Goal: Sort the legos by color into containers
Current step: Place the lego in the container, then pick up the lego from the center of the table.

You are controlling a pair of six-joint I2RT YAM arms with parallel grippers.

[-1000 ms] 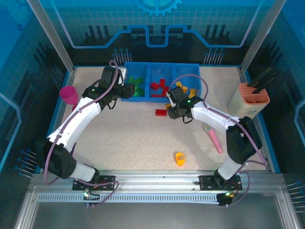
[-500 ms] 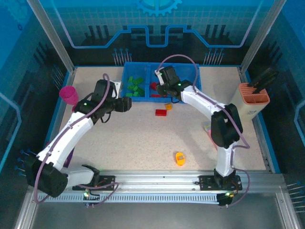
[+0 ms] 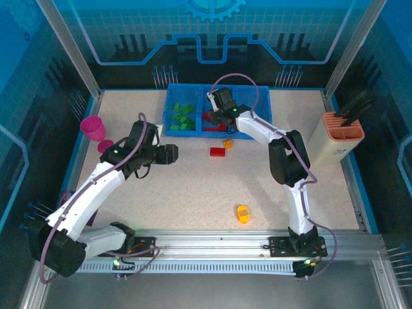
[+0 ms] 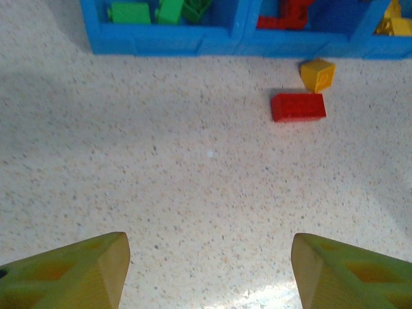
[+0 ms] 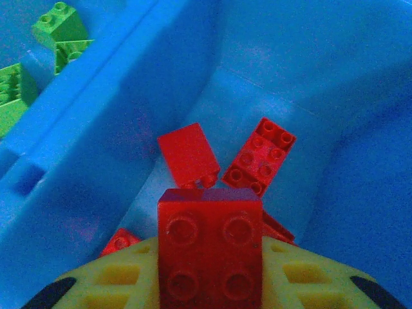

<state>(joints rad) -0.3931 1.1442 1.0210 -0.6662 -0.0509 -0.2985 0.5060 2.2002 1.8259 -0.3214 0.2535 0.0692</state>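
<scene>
The blue tray (image 3: 193,93) stands at the back, with green legos (image 3: 183,116) in its left compartment and red legos (image 5: 261,156) in the middle one. My right gripper (image 3: 216,116) hangs over the middle compartment, shut on a red lego (image 5: 210,248). On the table in front of the tray lie a red lego (image 4: 297,107) and a yellow lego (image 4: 318,74). My left gripper (image 4: 209,257) is open and empty over bare table, short of those two. In the top view the left gripper (image 3: 172,153) sits left of that red lego (image 3: 217,152).
An orange-yellow rounded object lies near the front of the table. A magenta cup (image 3: 94,127) stands at the left edge and a beige holder (image 3: 341,134) with black tools at the right. The table has blue raised edges.
My left gripper drew back from the green compartment toward the table's middle and opened wider. My right gripper swung from the table beside the red lego up to the middle compartment.
</scene>
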